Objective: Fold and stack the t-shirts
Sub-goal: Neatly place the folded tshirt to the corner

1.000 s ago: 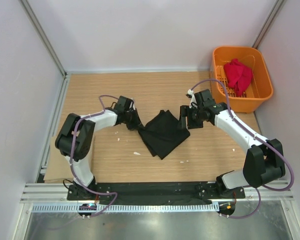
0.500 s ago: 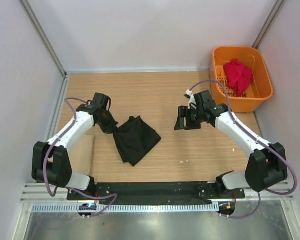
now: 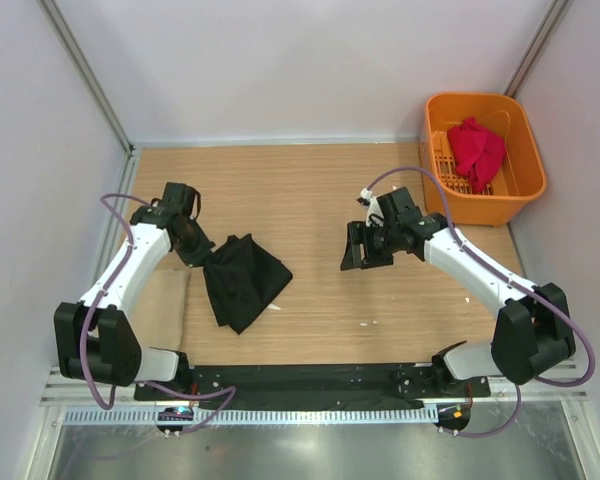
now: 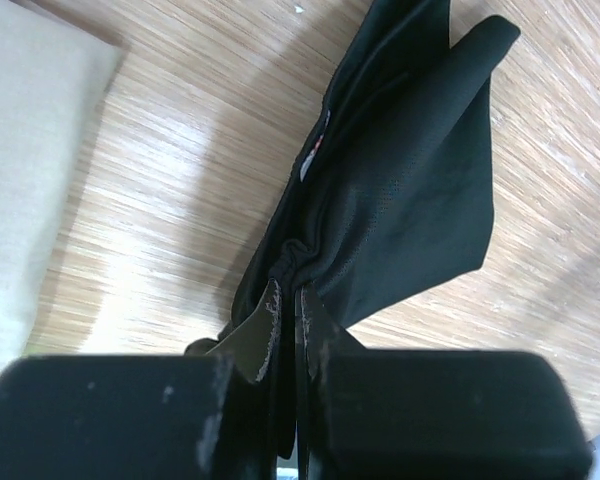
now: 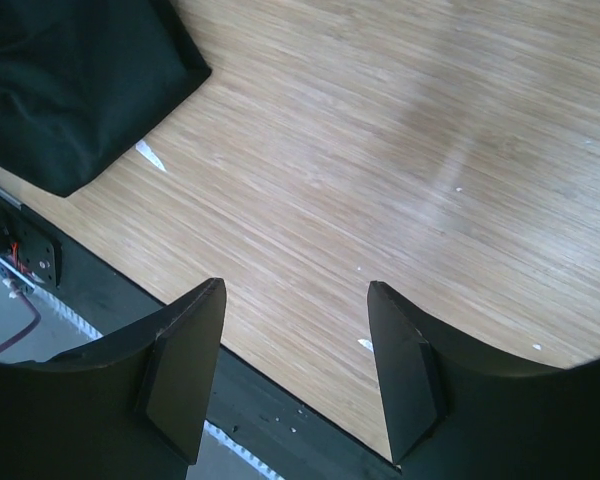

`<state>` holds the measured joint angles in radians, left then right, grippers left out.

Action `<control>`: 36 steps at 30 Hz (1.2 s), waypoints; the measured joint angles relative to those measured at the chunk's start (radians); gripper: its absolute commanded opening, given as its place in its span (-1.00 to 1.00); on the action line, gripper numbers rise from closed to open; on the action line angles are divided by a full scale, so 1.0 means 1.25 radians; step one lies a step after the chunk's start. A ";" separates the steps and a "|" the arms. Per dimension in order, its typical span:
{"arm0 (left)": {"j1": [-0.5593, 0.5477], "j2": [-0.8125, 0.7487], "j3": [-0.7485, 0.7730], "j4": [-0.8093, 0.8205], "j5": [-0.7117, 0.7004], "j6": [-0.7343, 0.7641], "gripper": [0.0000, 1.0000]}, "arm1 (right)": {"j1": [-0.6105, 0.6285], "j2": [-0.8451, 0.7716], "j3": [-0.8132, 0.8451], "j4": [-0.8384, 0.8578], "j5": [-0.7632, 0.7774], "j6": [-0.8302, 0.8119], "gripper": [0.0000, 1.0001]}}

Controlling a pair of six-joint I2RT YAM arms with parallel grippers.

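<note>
From above, the left gripper (image 3: 202,256) was hard to tell from the black shirt (image 3: 242,280) lying left on the table (image 3: 310,190); in the wrist view its jaws were seen clamped on a bunched edge; the red shirt (image 3: 476,150) was heaped in the basket (image 3: 528,175); the right gripper (image 5: 295,330) was held wide, nothing grasped.

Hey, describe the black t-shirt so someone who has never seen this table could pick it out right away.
On the wooden table, look to the left half, toward the near edge. The black t-shirt lies there bunched up, one corner pinched in the left tool. It is the only black cloth on the wood; the red t-shirt sits in the orange basket at the far right.
</note>
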<state>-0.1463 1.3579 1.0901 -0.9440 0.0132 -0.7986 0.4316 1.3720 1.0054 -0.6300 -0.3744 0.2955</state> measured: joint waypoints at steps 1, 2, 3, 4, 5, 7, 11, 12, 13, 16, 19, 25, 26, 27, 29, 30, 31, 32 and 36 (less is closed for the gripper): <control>0.000 0.002 0.000 0.001 0.005 0.002 -1.00 | 0.005 0.001 -0.002 0.002 -0.003 0.002 0.29; 0.000 0.003 -0.002 0.005 0.012 0.003 -1.00 | 0.009 0.003 -0.002 0.005 -0.006 0.003 0.29; 0.000 0.005 -0.009 0.015 0.020 0.004 -1.00 | 0.013 0.007 -0.002 0.009 -0.009 0.005 0.29; 0.000 0.005 -0.019 0.027 0.029 0.006 -1.00 | 0.019 0.014 -0.002 0.014 -0.012 0.005 0.29; 0.000 0.009 -0.029 0.035 0.036 0.009 -1.00 | 0.025 0.023 -0.002 0.020 -0.015 0.006 0.26; 0.000 0.023 -0.046 0.044 0.045 0.015 -1.00 | 0.041 0.052 0.002 0.032 -0.022 0.010 0.22; 0.000 0.049 -0.055 0.049 0.036 0.025 -1.00 | 0.099 0.148 0.038 0.067 -0.038 0.036 -0.13; 0.000 0.050 -0.055 0.050 0.027 0.028 -1.00 | 0.117 0.178 0.055 0.078 -0.045 0.045 -0.22; 0.000 0.050 -0.055 0.050 0.016 0.032 -1.00 | 0.134 0.208 0.077 0.092 -0.054 0.059 -0.31; 0.000 0.050 -0.055 0.049 -0.014 0.038 -1.00 | 0.186 0.308 0.165 0.152 -0.085 0.101 -0.62; 0.000 0.055 -0.055 0.045 -0.050 0.038 -0.62 | 0.230 0.393 0.247 0.216 -0.107 0.150 -0.80; 0.000 0.059 -0.052 0.019 -0.147 0.045 0.03 | 0.292 0.533 0.362 0.288 -0.128 0.214 -0.86; 0.000 0.059 -0.049 0.014 -0.161 0.049 0.07 | 0.298 0.547 0.365 0.293 -0.128 0.222 -0.89; 0.000 0.059 -0.046 0.011 -0.168 0.054 0.12 | 0.305 0.561 0.366 0.299 -0.125 0.228 -0.90; 0.000 0.057 -0.035 0.004 -0.182 0.063 0.20 | 0.313 0.579 0.365 0.298 -0.114 0.238 -0.92; 0.000 0.054 -0.029 0.003 -0.186 0.070 0.21 | 0.315 0.584 0.362 0.298 -0.105 0.242 -0.92; 0.000 0.049 -0.022 0.002 -0.188 0.078 0.23 | 0.315 0.585 0.358 0.297 -0.091 0.244 -0.92; 0.000 0.042 -0.017 0.003 -0.189 0.084 0.23 | 0.314 0.585 0.355 0.296 -0.080 0.245 -0.92; 0.000 0.008 -0.008 0.008 -0.183 0.104 0.28 | 0.300 0.585 0.335 0.293 -0.020 0.247 -0.93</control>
<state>-0.1463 1.3674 1.0805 -0.9337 -0.2153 -0.6682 0.8070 2.1036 1.4239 -0.2634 -0.3996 0.6044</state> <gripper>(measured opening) 0.636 0.046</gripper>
